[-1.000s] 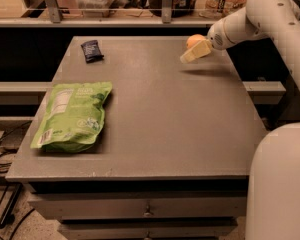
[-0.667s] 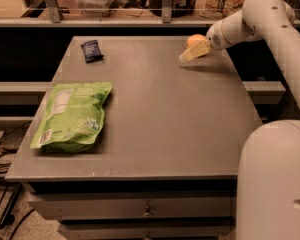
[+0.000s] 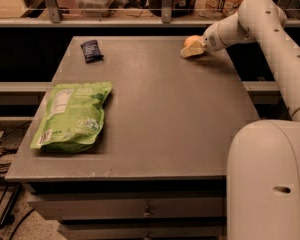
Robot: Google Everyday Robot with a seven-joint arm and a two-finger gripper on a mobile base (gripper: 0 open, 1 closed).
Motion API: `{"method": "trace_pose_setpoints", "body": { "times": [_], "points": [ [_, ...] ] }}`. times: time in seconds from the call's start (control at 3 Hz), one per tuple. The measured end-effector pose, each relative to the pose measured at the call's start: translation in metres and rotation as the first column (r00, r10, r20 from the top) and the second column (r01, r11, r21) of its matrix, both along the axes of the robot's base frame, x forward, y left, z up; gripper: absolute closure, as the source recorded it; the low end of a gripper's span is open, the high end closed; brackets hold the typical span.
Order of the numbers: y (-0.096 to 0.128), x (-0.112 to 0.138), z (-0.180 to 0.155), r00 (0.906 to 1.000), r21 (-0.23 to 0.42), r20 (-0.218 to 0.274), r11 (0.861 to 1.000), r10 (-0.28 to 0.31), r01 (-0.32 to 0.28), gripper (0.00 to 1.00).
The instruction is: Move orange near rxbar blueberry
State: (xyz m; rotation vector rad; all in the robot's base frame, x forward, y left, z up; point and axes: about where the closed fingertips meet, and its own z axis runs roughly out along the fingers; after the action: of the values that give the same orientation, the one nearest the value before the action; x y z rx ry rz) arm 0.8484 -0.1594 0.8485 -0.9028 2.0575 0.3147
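The orange (image 3: 193,40) sits at the far right of the grey table (image 3: 155,114), near its back edge. My gripper (image 3: 191,50) is right at the orange, reaching in from the right, its pale tips low against the fruit's front side. The rxbar blueberry (image 3: 91,50), a small dark navy wrapper, lies flat at the far left of the table, well apart from the orange.
A large bright green pouch (image 3: 72,115) lies at the table's left front. A rail (image 3: 140,20) and shelves with jars run behind the back edge. My white arm's bulky lower body (image 3: 270,179) fills the right foreground. Drawers sit below the front edge.
My gripper stays at the orange. The arm's lower body in the foreground has shifted a little to the left. The orange, wrapper and pouch have not moved.
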Motion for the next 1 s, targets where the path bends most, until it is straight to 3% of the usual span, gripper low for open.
{"method": "trace_pose_setpoints", "body": {
  "times": [0.33,0.67,1.0],
  "points": [
    [0.009,0.0,0.009,0.9996,-0.002,0.014,1.0,0.023,-0.022,0.65],
    [0.035,-0.011,0.032,0.9948,-0.026,0.036,0.995,0.096,-0.095,0.88],
    [0.064,-0.04,0.068,0.9746,-0.06,0.071,0.976,0.213,-0.209,1.0]
  ]
}}
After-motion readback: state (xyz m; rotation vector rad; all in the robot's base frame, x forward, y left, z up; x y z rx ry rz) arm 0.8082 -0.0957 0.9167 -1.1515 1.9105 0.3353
